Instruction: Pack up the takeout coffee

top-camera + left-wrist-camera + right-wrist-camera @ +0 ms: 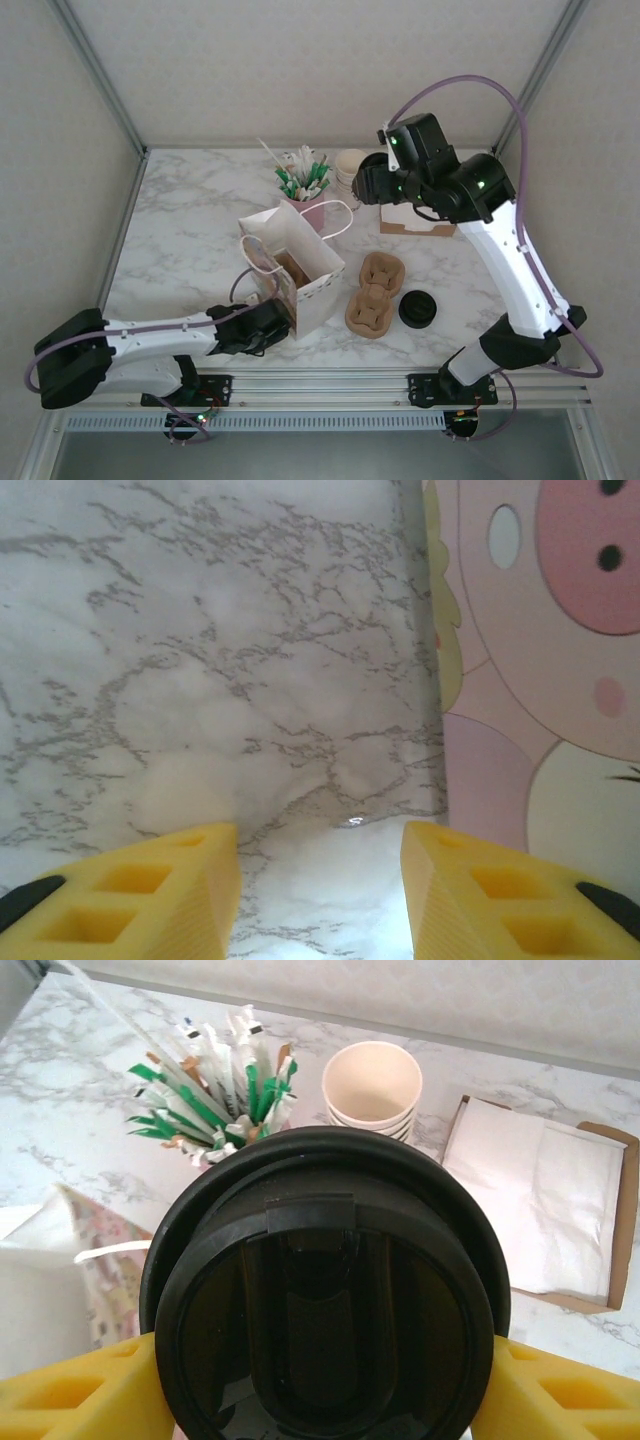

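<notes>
The takeout coffee point(325, 1300) is a cup whose round black lid I see from above in the right wrist view. My right gripper point(325, 1385) holds it part open, one yellow finger point(75, 1395) pressing on each side. In the top view, that gripper point(370, 182) hangs raised over the back of the table, right of the patterned paper bag point(300, 262). The bag stands open at mid-table. My left gripper point(320, 880) is open low over the marble with nothing between its fingers, and the bag's printed side point(540, 680) is just to its right. In the top view it point(268, 326) sits at the bag's near left corner.
Brown pulp carriers point(375, 295) lie right of the bag, with a loose black lid point(418, 308) beside them. At the back stand a pink cup of stirrers and straws point(303, 182), a stack of lidless cream cups point(372, 1085) and a cardboard tray of napkins point(540, 1205).
</notes>
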